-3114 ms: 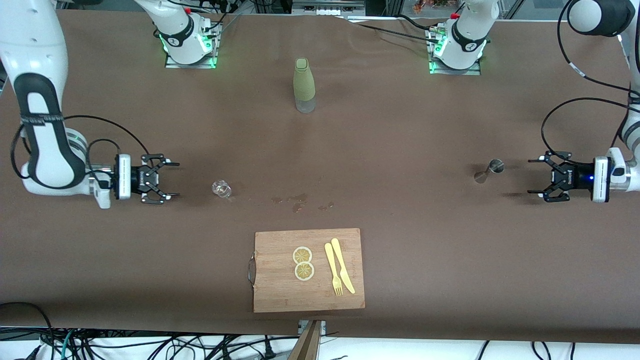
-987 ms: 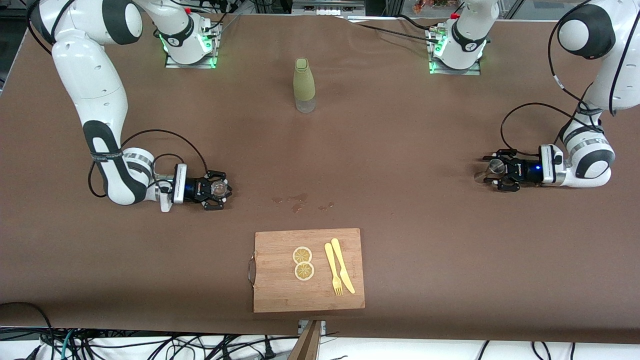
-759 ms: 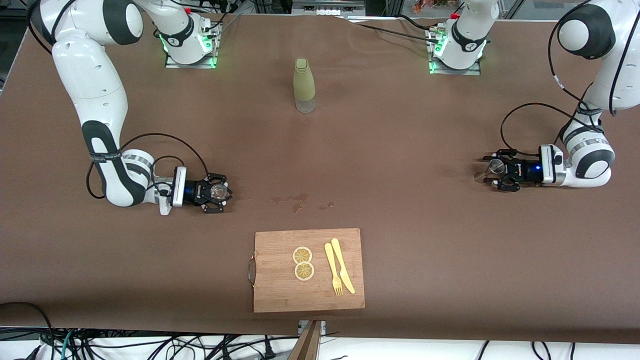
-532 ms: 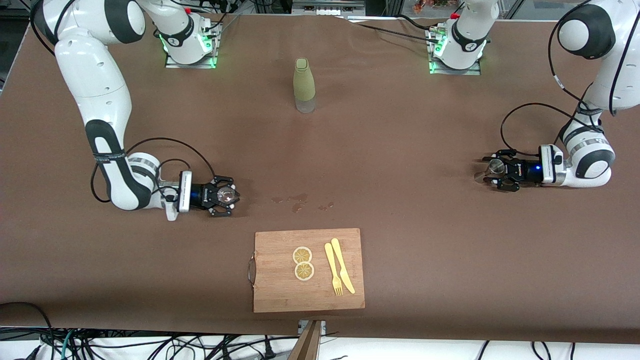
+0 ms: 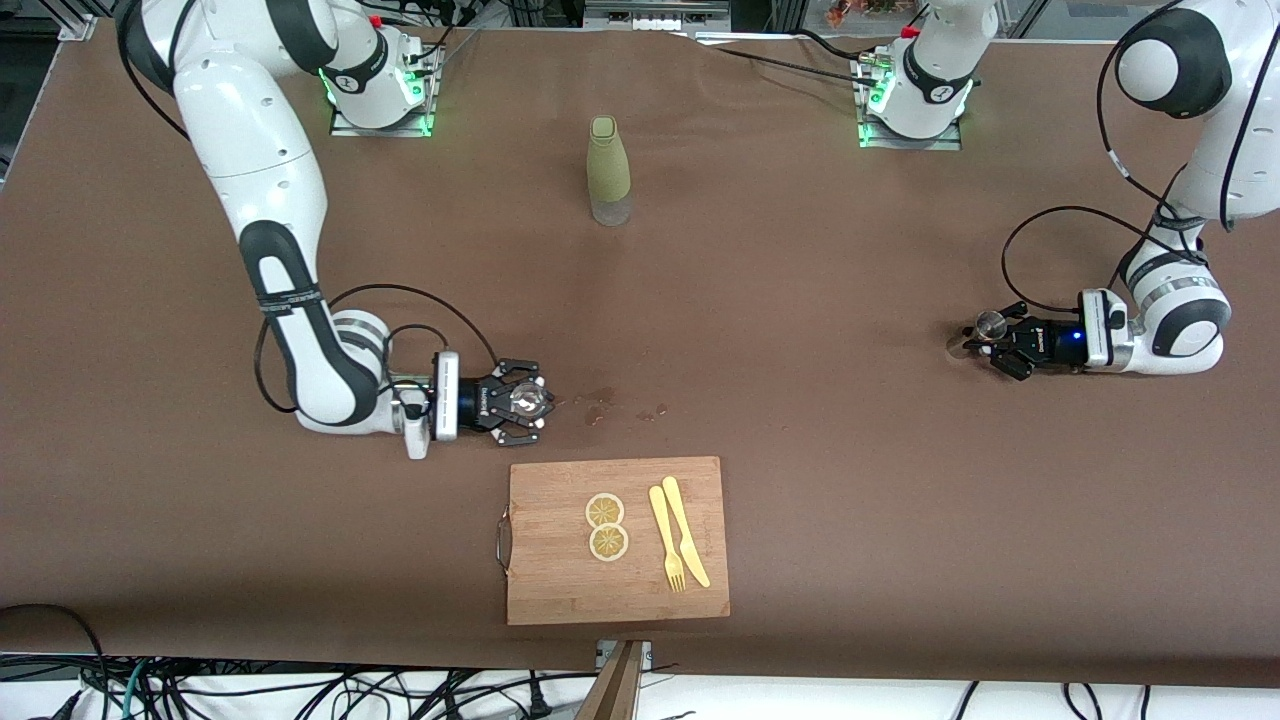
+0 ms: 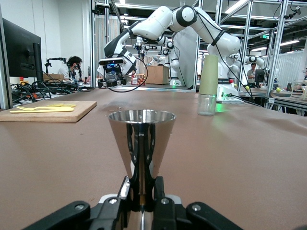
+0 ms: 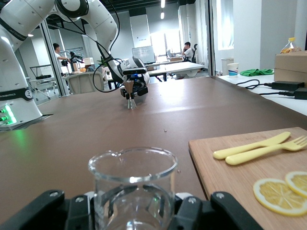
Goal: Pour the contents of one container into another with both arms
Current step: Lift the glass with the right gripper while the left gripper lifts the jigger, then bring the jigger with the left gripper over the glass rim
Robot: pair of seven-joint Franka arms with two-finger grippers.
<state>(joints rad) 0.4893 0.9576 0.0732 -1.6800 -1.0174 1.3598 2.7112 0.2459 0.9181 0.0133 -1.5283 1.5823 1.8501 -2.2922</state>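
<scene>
Since a moment ago your right gripper (image 5: 527, 402), fingers clamped around the glass beaker (image 7: 130, 184), has carried it toward the wet spots; your left gripper (image 5: 992, 340) pinches the steel jigger (image 6: 140, 139) upright between its fingers, ready for pouring.

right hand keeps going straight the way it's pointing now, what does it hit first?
Probably nothing close. The right hand, shut on the glass beaker, points along the table toward the left arm's end. Only small wet spots lie ahead; the cutting board sits nearer the camera, off that line. Far along comes the left hand, holding the metal jigger, though alignment is unclear.
</scene>
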